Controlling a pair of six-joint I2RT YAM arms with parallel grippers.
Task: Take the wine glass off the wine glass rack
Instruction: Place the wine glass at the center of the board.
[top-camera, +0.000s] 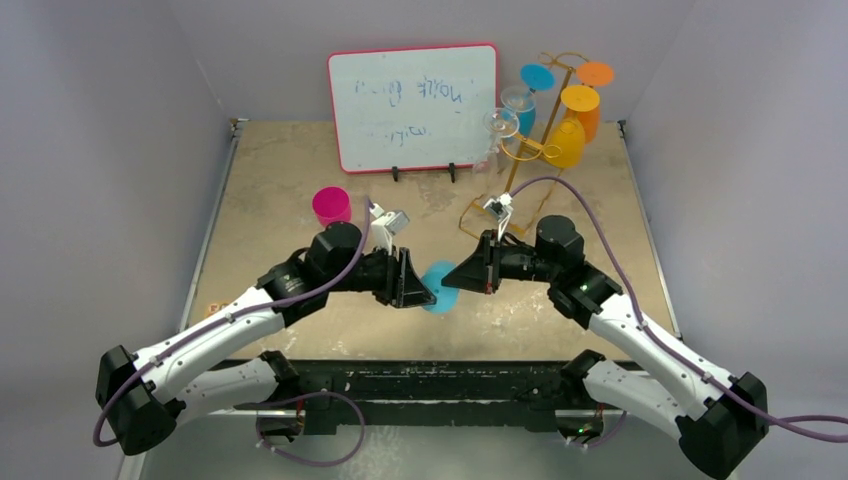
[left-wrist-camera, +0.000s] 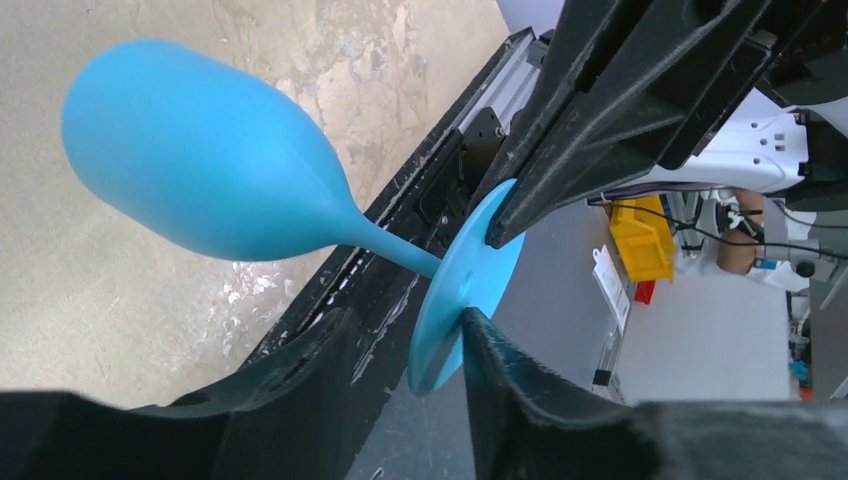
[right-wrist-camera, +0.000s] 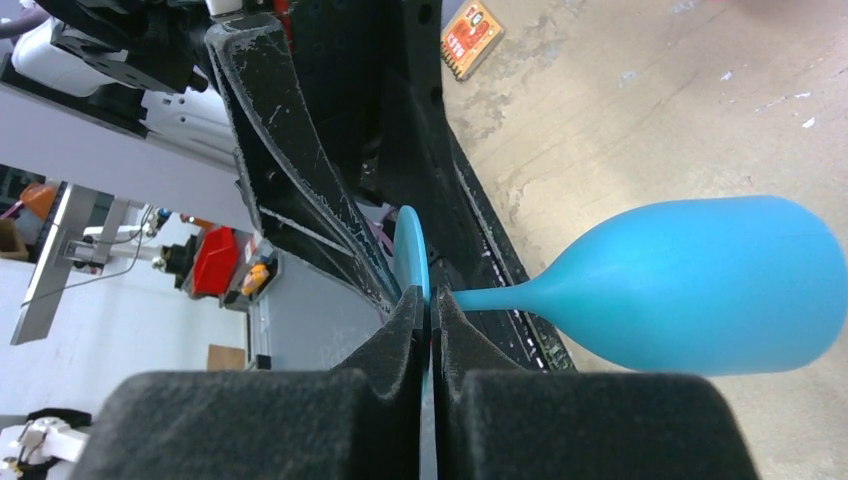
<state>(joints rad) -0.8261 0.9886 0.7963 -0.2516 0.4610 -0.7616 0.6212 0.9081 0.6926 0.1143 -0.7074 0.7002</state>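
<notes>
Wine glass (top-camera: 437, 288) is off the rack (top-camera: 530, 150), its foot pinched in your right gripper (right-wrist-camera: 430, 320); left gripper (left-wrist-camera: 408, 318) straddles it, jaws apart. Next, probably grip it with the left.

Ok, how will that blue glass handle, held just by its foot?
The blue glass looks opaque and matte, so probably light plastic. The right tool pinches only its thin foot edge, so it may pivot or slip. Laid sideways, its round bowl would likely roll.
</notes>
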